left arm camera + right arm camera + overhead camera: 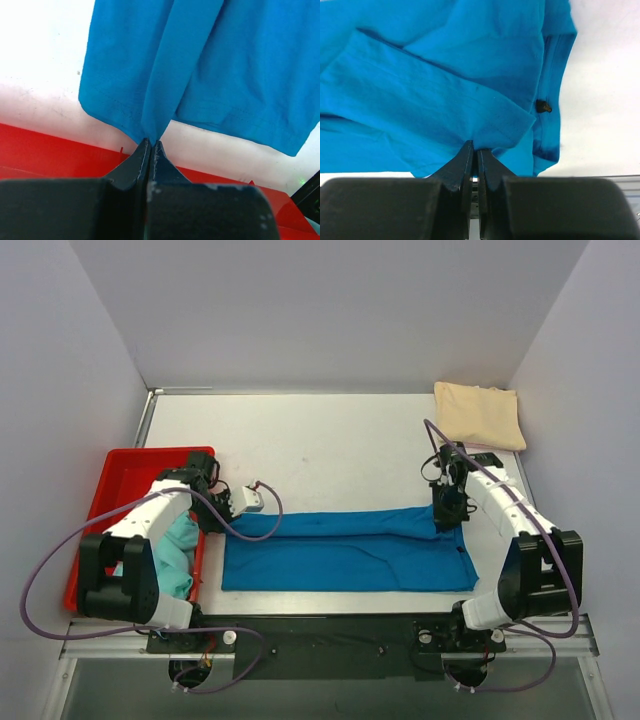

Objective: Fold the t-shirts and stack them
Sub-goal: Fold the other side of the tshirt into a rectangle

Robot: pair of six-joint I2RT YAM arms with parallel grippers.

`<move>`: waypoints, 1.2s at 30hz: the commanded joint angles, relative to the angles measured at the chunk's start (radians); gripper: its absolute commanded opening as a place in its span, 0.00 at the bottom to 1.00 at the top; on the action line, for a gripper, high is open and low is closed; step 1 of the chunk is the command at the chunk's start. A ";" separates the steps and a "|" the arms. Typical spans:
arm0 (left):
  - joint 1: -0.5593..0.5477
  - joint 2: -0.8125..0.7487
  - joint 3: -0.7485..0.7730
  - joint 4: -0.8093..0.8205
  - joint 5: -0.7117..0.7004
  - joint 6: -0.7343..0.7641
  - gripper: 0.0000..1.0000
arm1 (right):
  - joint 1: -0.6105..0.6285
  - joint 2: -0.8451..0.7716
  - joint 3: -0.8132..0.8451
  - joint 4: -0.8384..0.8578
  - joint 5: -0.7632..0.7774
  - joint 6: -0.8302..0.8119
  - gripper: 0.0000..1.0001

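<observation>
Stretching sideways across the tabletop (330, 440), the blue t-shirt (345, 550) lies as a long folded band. Its long axis runs left to right, straight from the left end effector (232, 524) to the right end effector (447, 520). Its far long edge spans the gap between the two, and the rest spreads flat on the near side of both.

In the left wrist view the cloth fans away from the fingertips (141, 156), which are clamped together on one corner of the blue t-shirt. In the right wrist view the right end effector is likewise clenched, pinching a folded edge at the opposite end of the shirt, with cloth bunched just beyond it.

The teal t-shirt (178, 548) sits crumpled in the red tray (125, 475), just left of the left end effector and partly hidden by that arm. The cream t-shirt (480, 415) lies folded well beyond the right end effector.
</observation>
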 commanded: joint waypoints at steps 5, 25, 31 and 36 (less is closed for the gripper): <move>-0.002 0.033 0.003 0.008 0.031 0.101 0.00 | 0.000 0.056 -0.049 -0.072 0.006 0.061 0.00; 0.001 0.062 0.106 0.458 -0.041 -0.179 0.00 | -0.011 0.239 0.328 -0.080 0.092 0.035 0.00; 0.008 0.069 0.138 0.480 -0.074 -0.230 0.00 | -0.019 0.264 0.365 -0.089 0.095 0.033 0.00; 0.010 0.017 0.016 0.444 -0.015 -0.134 0.00 | -0.019 0.231 0.204 -0.091 0.095 0.026 0.00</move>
